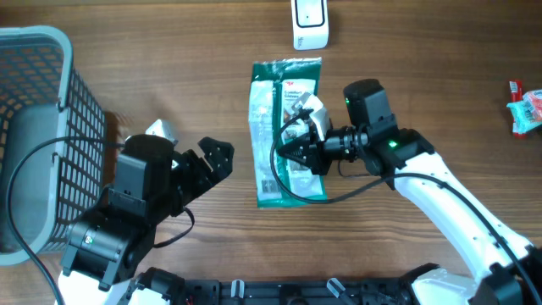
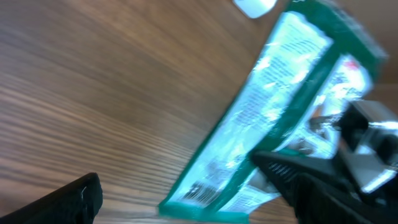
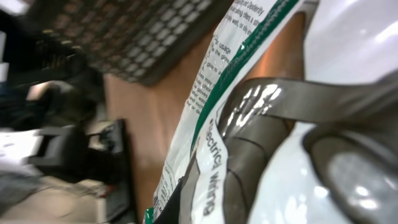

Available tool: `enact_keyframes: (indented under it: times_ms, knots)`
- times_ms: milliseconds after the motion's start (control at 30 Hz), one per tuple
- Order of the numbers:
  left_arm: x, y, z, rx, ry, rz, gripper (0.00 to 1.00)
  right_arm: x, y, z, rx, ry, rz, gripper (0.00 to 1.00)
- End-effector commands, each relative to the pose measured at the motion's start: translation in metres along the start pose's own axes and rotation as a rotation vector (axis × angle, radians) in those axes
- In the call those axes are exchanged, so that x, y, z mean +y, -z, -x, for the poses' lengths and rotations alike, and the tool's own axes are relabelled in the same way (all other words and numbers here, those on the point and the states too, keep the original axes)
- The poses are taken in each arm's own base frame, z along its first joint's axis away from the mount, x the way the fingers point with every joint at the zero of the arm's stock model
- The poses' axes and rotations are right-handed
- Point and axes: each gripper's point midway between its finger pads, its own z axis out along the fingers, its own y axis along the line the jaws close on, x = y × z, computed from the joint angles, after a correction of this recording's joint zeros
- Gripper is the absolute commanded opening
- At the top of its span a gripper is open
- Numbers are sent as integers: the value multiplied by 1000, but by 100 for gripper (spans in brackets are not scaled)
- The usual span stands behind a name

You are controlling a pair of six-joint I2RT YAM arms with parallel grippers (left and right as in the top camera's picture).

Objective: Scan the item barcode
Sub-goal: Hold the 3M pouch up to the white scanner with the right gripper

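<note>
Flat, glossy, crinkled green-and-white plastic packet [image 1: 273,102], held lengthwise above the matte wood-grain table [image 1: 169,68]. Right gripper [image 1: 295,144] reaching in from the right, jaws pinching the packet's middle. Left gripper [image 1: 210,163] near the packet's left edge, angled toward it, jaws spread wide, holding nothing. Grey plastic mesh basket [image 1: 51,59] at far left.

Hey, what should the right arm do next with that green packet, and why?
Probably carry the lifted packet toward the white scanner. The right gripper is shut on it, the left gripper stands open and clear, and the packet hangs in the air, short of the scanner.
</note>
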Motion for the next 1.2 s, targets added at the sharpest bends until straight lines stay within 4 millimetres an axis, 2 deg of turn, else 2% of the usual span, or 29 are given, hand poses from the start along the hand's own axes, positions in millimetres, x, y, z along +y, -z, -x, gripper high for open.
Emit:
enact_keyframes:
  times_ms: [0,133,233,333,433,500,600,667,733,867,900,1033,1167]
  knots:
    - [16,1,3,-25,-18,76,100,-28,28,39,-94,132,-291,5]
    - [29,2,-7,14,-10,128,100,-51,43,54,-117,270,-479,5]
    - [30,2,-8,17,-10,132,100,-62,52,69,-151,346,-570,5]
    - [30,2,-8,17,-10,132,100,-67,66,96,-237,432,-666,5]
    - [30,2,-8,17,-10,132,100,-59,78,128,-359,516,-696,5]
    - [30,2,-8,17,-10,132,100,-57,83,137,-365,619,-734,5]
    - [30,2,-8,17,-10,132,100,-71,99,152,-371,720,-897,5]
    - [30,2,-8,17,-10,132,100,-80,101,162,-373,795,-963,5]
    - [30,2,-8,16,-10,131,100,-92,94,167,-359,868,-1003,5]
    - [30,2,-8,16,-10,131,100,-131,80,173,-326,955,-1129,4]
    - [30,2,-8,17,-10,132,100,-146,73,175,-312,981,-1169,4]
    - [30,2,-8,17,-10,132,100,-185,40,183,-246,1084,-1202,4]
    - [30,2,-8,16,-10,131,100,-229,15,210,-174,1161,-1289,4]
